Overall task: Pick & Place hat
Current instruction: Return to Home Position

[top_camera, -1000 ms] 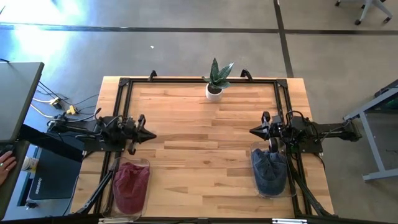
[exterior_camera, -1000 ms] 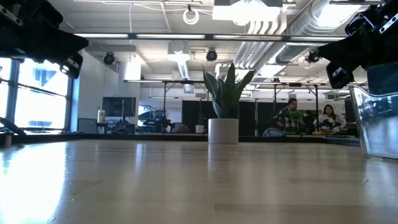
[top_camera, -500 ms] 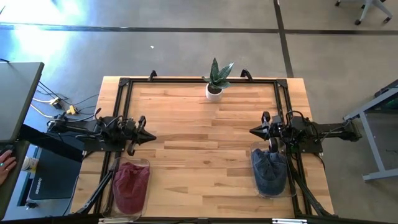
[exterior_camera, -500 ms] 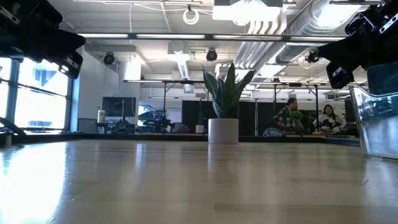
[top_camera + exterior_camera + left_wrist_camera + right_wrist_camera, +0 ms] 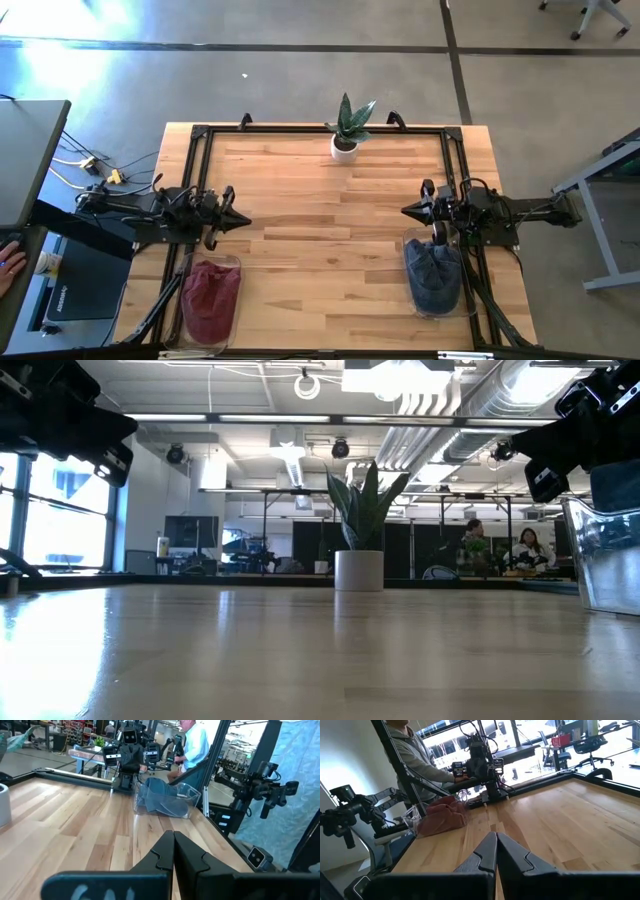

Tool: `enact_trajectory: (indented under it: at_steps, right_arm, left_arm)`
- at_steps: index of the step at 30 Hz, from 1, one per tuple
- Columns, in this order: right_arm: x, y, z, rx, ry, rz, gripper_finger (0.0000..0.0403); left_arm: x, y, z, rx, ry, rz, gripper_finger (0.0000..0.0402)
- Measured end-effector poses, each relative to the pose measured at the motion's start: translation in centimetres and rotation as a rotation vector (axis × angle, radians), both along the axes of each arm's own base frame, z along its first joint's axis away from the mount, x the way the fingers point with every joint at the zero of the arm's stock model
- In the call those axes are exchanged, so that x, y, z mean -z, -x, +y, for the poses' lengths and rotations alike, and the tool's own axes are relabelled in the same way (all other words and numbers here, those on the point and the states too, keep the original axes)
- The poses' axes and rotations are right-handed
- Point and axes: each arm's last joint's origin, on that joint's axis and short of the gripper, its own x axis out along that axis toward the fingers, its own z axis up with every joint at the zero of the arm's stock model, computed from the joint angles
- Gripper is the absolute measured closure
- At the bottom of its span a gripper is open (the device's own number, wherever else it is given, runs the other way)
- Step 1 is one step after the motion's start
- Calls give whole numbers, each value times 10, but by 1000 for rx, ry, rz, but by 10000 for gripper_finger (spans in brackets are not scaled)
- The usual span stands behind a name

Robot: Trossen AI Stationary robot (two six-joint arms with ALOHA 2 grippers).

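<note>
High view: red cap (image 5: 210, 300), left bin (image 5: 186, 300); blue cap (image 5: 433, 276), right bin (image 5: 436, 313).

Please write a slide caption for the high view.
Red cap in left bin, blue cap in right bin; left pincer and right pincer both shut.

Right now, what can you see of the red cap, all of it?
The red cap is dark red soft cloth, crumpled rather than holding its shape, so its brim and crown cannot be told apart. It lies inside the left transparent bin, filling most of it, by the left edge of the wooden table. Only the bin touches it. The left end effector is shut and apart from it, past one end of the bin.
</note>
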Motion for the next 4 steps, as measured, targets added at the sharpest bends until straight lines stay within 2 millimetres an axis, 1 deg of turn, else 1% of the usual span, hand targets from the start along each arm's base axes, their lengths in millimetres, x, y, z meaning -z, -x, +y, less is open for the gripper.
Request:
enact_trajectory:
  at_steps: [4]
  right_arm:
    - [0,0,0,0,0,0,398]
  left_arm:
    - [0,0,0,0,0,0,401]
